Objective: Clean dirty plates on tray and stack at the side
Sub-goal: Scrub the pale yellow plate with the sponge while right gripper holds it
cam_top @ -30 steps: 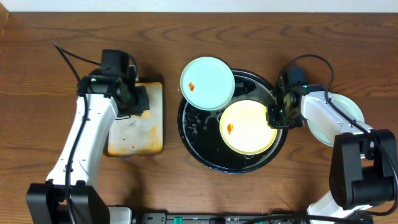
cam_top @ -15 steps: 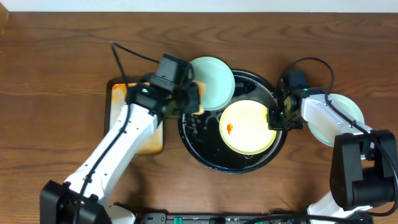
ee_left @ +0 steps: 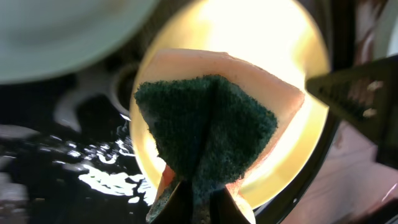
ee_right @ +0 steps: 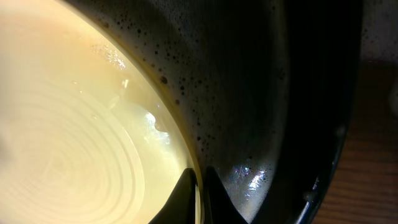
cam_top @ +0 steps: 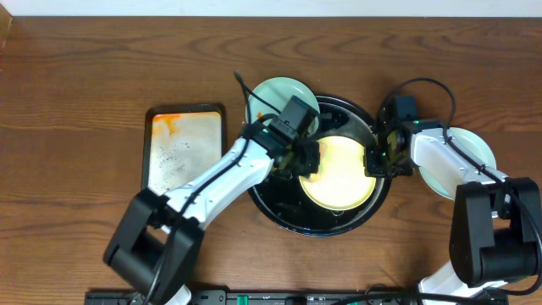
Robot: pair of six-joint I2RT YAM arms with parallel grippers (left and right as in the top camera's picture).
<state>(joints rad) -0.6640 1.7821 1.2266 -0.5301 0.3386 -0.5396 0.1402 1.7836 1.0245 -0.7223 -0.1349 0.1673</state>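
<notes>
The pale yellow plate [cam_top: 343, 176] lies in the black tray [cam_top: 269, 199]. My left gripper [cam_top: 306, 161] is shut on a green and orange sponge [ee_left: 208, 127] and holds it just above the yellow plate's [ee_left: 261, 43] left part. My right gripper [cam_top: 373, 161] is shut on the yellow plate's right rim [ee_right: 186, 165]; in its wrist view the gripper [ee_right: 199, 169] straddles the rim. One mint-blue plate [cam_top: 279, 97] leans on the tray's far left rim, partly under my left arm. The other mint-blue plate [cam_top: 470, 148] lies on the table at the right.
A rectangular whitish tray [cam_top: 185, 157] with orange stains lies on the table to the left of the black tray. The black tray's floor [ee_left: 68, 162] is wet and glossy, with foam specks [ee_right: 267, 93]. My right arm lies over the right mint plate.
My left arm has swung right from the rectangular tray, carrying the sponge over the yellow plate; the plate's orange spot is now covered. The right arm has not moved.
</notes>
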